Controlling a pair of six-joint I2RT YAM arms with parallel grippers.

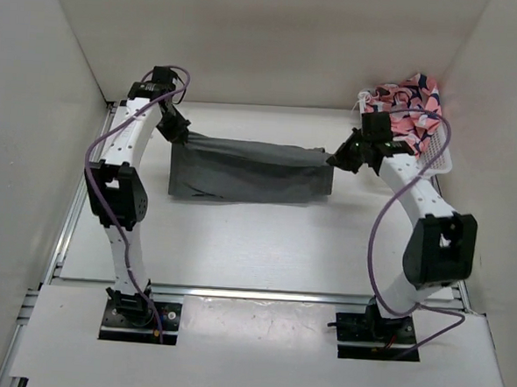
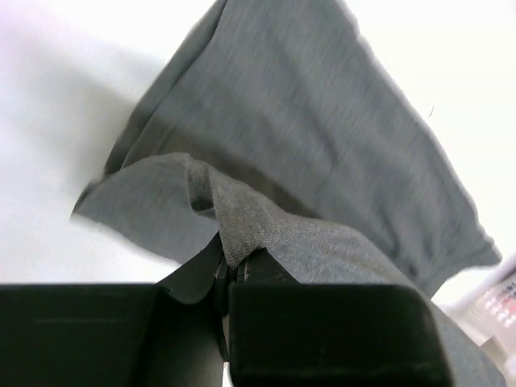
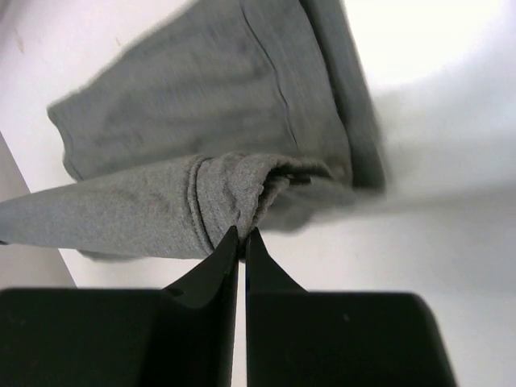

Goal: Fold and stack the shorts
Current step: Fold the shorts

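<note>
The grey shorts (image 1: 247,171) hang stretched between my two grippers above the table, the top edge pulled taut and the lower part drooping onto the surface. My left gripper (image 1: 178,134) is shut on the left top corner of the shorts (image 2: 266,218); a fold of knit cloth is pinched at its tips (image 2: 228,266). My right gripper (image 1: 340,157) is shut on the right top corner, with bunched grey cloth (image 3: 201,193) clamped at its tips (image 3: 243,235). Waistband and drawstring cannot be made out.
A white basket (image 1: 438,156) holding pink patterned clothing (image 1: 409,106) stands at the back right, just behind the right arm. White walls enclose the table on the left, back and right.
</note>
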